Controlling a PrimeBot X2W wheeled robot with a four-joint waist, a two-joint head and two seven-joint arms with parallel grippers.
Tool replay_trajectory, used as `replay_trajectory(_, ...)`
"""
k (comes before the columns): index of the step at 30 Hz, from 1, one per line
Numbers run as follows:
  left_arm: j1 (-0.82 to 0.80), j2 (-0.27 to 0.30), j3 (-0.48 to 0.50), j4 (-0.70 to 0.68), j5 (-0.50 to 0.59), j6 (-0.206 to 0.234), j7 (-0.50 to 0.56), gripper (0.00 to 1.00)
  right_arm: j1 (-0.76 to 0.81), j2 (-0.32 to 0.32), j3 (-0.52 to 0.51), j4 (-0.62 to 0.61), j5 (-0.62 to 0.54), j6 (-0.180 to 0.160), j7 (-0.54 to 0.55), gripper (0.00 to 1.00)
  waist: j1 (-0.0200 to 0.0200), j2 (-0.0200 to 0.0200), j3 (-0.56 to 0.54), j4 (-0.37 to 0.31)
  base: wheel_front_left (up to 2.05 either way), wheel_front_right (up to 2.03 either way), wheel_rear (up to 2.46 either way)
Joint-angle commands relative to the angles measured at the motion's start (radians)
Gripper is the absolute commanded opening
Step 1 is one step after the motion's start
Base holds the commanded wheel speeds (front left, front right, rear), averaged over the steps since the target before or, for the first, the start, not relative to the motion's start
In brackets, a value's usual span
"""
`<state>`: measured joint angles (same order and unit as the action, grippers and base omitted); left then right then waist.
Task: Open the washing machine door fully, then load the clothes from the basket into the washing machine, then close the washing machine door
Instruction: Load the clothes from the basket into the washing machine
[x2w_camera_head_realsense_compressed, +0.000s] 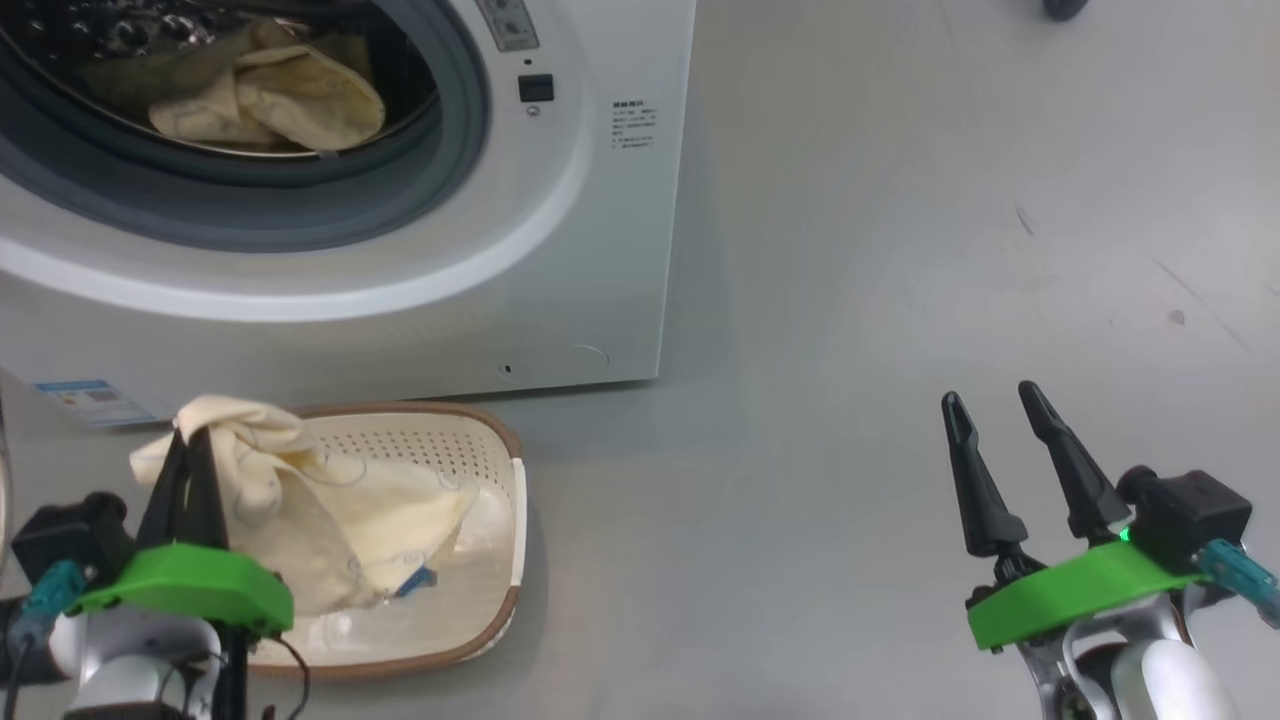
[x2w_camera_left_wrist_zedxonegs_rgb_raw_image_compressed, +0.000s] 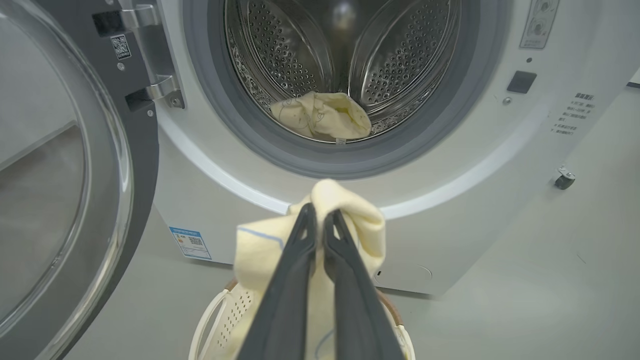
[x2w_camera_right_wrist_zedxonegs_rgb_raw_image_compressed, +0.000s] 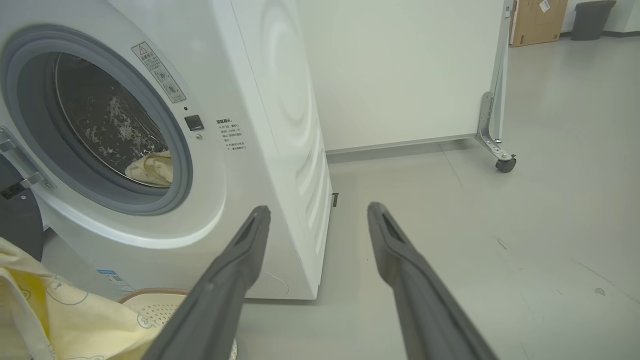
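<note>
The white washing machine (x2w_camera_head_realsense_compressed: 560, 250) stands with its porthole uncovered. Its door (x2w_camera_left_wrist_zedxonegs_rgb_raw_image_compressed: 75, 165) is swung wide to the left in the left wrist view. One cream garment (x2w_camera_head_realsense_compressed: 280, 100) lies inside the steel drum (x2w_camera_left_wrist_zedxonegs_rgb_raw_image_compressed: 400, 65). My left gripper (x2w_camera_head_realsense_compressed: 193, 438) is shut on another cream garment (x2w_camera_head_realsense_compressed: 340, 520), lifted above the basket (x2w_camera_head_realsense_compressed: 480, 450) with its lower part still draping into it. In the left wrist view the held garment (x2w_camera_left_wrist_zedxonegs_rgb_raw_image_compressed: 360, 220) bunches around the fingertips, in front of the machine's lower panel. My right gripper (x2w_camera_head_realsense_compressed: 995, 405) hangs open over the bare floor to the right, holding nothing.
Grey floor (x2w_camera_head_realsense_compressed: 900, 250) stretches to the right of the machine. A white panel on a castor (x2w_camera_right_wrist_zedxonegs_rgb_raw_image_compressed: 505, 164) stands behind, with a cardboard box (x2w_camera_right_wrist_zedxonegs_rgb_raw_image_compressed: 540, 20) and a dark bin (x2w_camera_right_wrist_zedxonegs_rgb_raw_image_compressed: 592, 17) far back. A blue sticker (x2w_camera_left_wrist_zedxonegs_rgb_raw_image_compressed: 190, 243) marks the machine's lower corner.
</note>
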<state>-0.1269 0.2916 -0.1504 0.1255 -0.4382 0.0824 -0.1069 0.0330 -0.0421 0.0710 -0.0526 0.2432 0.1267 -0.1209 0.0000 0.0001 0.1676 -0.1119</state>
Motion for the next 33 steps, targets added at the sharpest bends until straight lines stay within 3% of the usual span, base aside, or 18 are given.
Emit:
replay_trajectory(1, -0.091, 0.047, 0.048, -0.003, -0.009, -0.014, 0.009, 0.0, -0.059, -0.008, 0.028, -0.032, 0.011, 0.004, -0.022, 1.0, 0.0, -0.0001, 0.049, -0.034, 0.0, 0.0, 0.0)
replay_trajectory(16, -0.506, 0.201, 0.091, 0.237, -0.086, -0.123, 0.188, 0.0, -0.178, -0.008, 0.098, 0.037, 0.088, 0.004, -0.122, 1.0, 0.0, -0.0001, 0.292, -0.162, 0.0, 0.0, 0.0)
replay_trajectory(33, -0.997, 0.378, 0.072, 0.363, -0.102, -0.177, 0.447, 0.0, -0.28, -0.008, 0.15, 0.034, 0.189, 0.004, -0.141, 1.0, 0.0, -0.0001, 0.51, -0.262, 0.0, 0.0, 0.0)
